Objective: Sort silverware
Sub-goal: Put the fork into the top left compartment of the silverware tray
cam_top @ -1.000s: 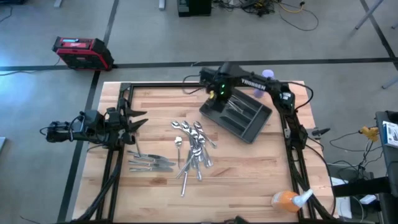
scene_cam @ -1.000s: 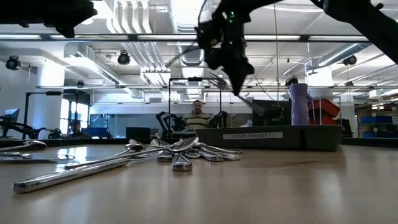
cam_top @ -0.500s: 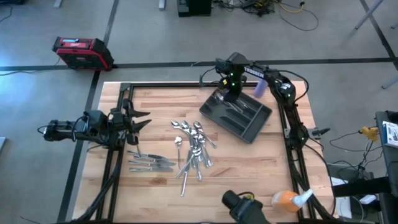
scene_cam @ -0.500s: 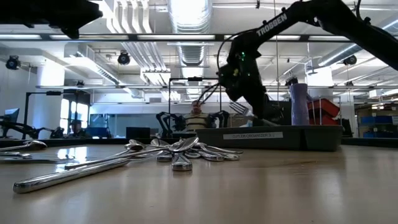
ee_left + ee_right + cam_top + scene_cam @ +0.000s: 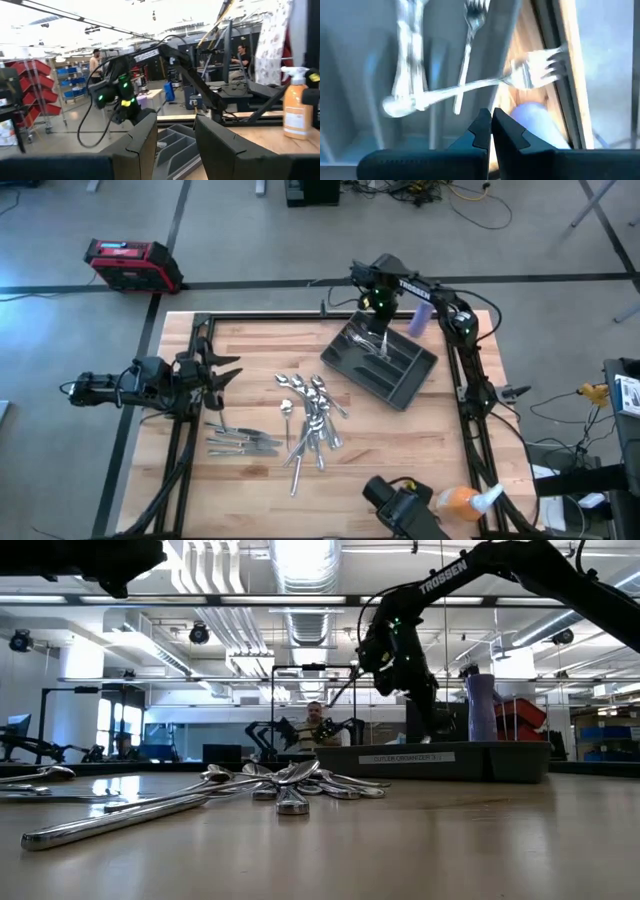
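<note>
The silverware lies in a loose pile [image 5: 310, 418] of spoons and forks at mid-table, with a few knives [image 5: 245, 442] to its left. Some forks [image 5: 378, 352] lie in the dark compartmented tray [image 5: 402, 396] at the far right. My right gripper [image 5: 491, 120] hovers over the tray's far end [image 5: 374, 320], shut, with nothing between its fingers. Below it a fork [image 5: 470, 87] lies crosswise over a tray divider, its tines past the rim. My left gripper [image 5: 225, 372] waits open at the table's left edge, apart from everything.
An orange spray bottle [image 5: 460, 500] stands at the near right corner, beside a black object [image 5: 400, 502] at the near edge. A pale purple bottle [image 5: 420, 315] stands by the tray's far side. A black frame [image 5: 190, 430] borders the table. A person [image 5: 318, 725] sits beyond it.
My right gripper has carried a fork toward the table's far right, over the tray, and lowered it there. The fork has left the gripper and now lies across the tray's compartments. The gripper has then risen a little.
</note>
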`<state>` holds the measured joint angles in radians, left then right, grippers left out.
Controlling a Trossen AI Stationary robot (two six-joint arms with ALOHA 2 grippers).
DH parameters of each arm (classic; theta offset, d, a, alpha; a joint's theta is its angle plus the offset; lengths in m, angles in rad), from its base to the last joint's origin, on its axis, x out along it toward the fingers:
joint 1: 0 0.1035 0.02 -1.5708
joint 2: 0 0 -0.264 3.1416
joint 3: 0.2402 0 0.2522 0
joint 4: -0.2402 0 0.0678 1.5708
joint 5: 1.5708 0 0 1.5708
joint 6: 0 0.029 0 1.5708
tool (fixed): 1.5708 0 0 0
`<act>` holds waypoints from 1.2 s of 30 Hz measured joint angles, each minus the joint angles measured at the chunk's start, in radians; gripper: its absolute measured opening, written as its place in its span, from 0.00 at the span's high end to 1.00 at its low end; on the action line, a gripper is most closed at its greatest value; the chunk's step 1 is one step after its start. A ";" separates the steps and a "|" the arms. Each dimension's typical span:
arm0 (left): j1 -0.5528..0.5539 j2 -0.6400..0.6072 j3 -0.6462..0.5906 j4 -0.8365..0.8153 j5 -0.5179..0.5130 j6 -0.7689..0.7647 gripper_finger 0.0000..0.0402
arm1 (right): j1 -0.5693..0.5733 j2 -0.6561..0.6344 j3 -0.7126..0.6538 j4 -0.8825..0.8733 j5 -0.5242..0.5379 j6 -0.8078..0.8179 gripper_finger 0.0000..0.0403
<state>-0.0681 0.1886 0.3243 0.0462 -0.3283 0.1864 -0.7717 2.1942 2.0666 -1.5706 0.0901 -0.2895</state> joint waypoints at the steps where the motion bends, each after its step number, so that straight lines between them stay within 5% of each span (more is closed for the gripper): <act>1: 0.000 0.001 0.000 0.000 -0.007 0.000 0.70 | 0.001 -0.001 0.017 0.001 -0.011 -0.005 1.00; 16: 0.000 0.044 0.000 -0.012 -0.029 0.015 0.70 | 0.001 -0.002 -0.024 0.123 -0.113 0.164 0.97; 29: 0.000 0.059 0.000 -0.028 -0.031 0.031 0.70 | 0.054 -0.001 -0.204 0.242 -0.221 0.637 0.54; 36: 0.000 0.058 0.000 -0.067 -0.031 0.028 0.70 | 0.066 0.000 -0.288 0.466 -0.229 0.753 0.44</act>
<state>-0.0677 0.2470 0.3244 -0.0204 -0.3595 0.2142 -0.7060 2.1941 1.7784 -1.1043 -0.1391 0.4638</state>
